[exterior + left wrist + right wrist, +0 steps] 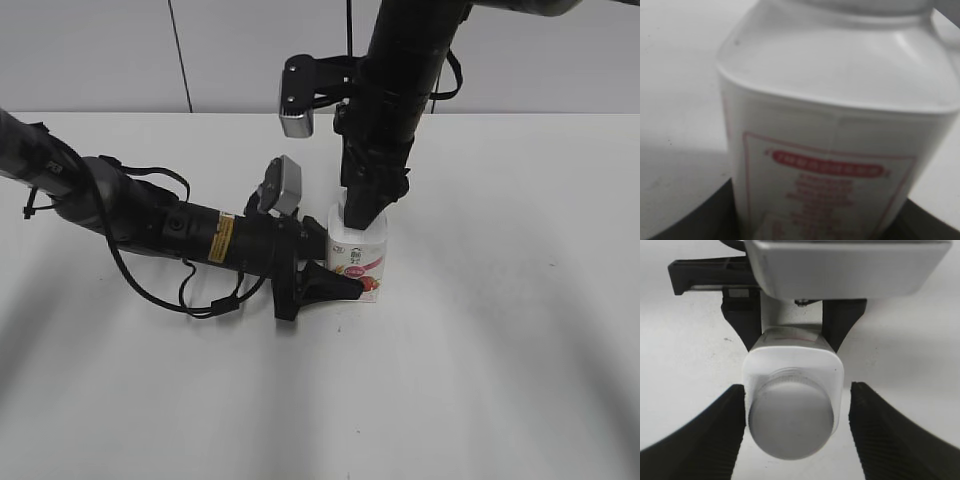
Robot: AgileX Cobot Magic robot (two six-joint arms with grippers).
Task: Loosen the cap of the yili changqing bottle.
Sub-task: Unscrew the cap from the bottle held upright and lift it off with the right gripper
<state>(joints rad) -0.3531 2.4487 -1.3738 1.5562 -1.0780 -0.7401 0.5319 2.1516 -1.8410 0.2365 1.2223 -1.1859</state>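
Note:
The yili changqing bottle [362, 256] stands upright on the white table, with its pink-red label facing front. My left gripper [335, 284] lies low along the table and is shut on the bottle's lower body. In the left wrist view the bottle [840, 125] fills the frame, with dark fingers at both bottom corners. My right gripper [362, 214] comes straight down over the bottle and hides the cap in the exterior view. In the right wrist view the white cap [790, 421] sits between the open jaws [797, 410]. The left jaw is close to it and the right jaw stands apart.
The white table [500, 350] stretches around the bottle, with a pale wall behind. The left arm [150, 215] and its looped cables lie across the table's left half. The left wrist camera [282, 185] sits just left of the bottle.

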